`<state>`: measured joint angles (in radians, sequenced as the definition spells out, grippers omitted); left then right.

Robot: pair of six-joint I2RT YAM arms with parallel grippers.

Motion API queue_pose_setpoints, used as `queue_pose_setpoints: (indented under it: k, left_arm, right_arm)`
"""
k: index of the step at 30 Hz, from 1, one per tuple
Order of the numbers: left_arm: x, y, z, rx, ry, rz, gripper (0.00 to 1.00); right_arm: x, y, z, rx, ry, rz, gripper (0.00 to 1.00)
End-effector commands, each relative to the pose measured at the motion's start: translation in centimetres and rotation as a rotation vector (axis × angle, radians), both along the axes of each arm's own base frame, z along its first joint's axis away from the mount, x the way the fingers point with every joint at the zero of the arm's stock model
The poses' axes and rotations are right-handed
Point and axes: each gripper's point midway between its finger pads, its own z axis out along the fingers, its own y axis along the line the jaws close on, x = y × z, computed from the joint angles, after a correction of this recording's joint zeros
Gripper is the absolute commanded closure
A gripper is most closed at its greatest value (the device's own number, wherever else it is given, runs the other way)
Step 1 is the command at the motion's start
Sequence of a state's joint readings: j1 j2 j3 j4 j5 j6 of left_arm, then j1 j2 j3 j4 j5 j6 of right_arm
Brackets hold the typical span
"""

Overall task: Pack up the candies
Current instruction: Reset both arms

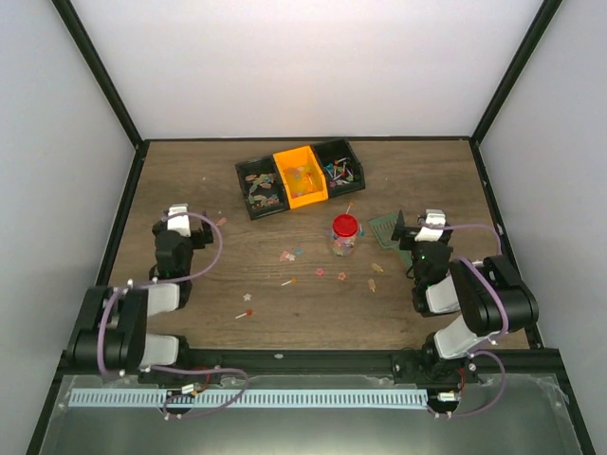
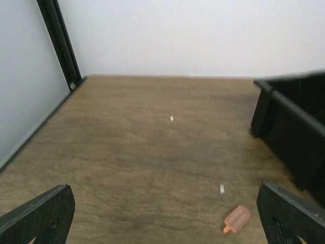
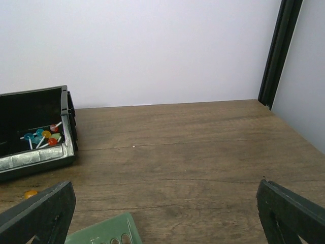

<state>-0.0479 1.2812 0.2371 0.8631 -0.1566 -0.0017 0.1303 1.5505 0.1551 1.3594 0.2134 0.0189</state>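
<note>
Packing is judged unfinished: many candies point(image 1: 287, 255) lie scattered on the tabletop point(image 1: 190, 180) in front of the jar point(image 1: 345, 237), a few appear inside it, and the left tool point(image 2: 163, 203) and right tool point(image 3: 165, 203) are held wide apart, empty, either side of it.

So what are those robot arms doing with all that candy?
Nothing is held yet. The left gripper and the right gripper are both open and empty. Loose candies lie scattered on the table near a small jar with a red lid on top. A green scoop lies beside the jar, near the right gripper.
</note>
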Motion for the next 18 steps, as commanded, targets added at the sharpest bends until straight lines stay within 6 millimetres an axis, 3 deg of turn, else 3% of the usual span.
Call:
queue_pose_setpoints:
  k: [1,3,6,18]
  left_arm:
    - [2.9,-0.3,1.3,0.043,-0.076,-0.036,0.0]
    - [3.6,0.6,-0.7,0.022,-0.031,0.001,0.0]
    - [2.2,1.6,-0.2,-0.033,-0.107,0.006,0.0]
    - [2.3,1.8,-0.3,-0.03,-0.102,0.016,0.0]
  right_arm:
    - [0.2,-0.8,2.0,0.004,-0.077,-0.035,0.0]
    - [0.4,-0.8,1.8,0.009,-0.061,-0.034,0.0]
    - [0.5,-0.8,1.8,0.009,-0.065,-0.038,0.0]
    - [0.6,-0.8,1.7,0.011,-0.057,-0.038,0.0]
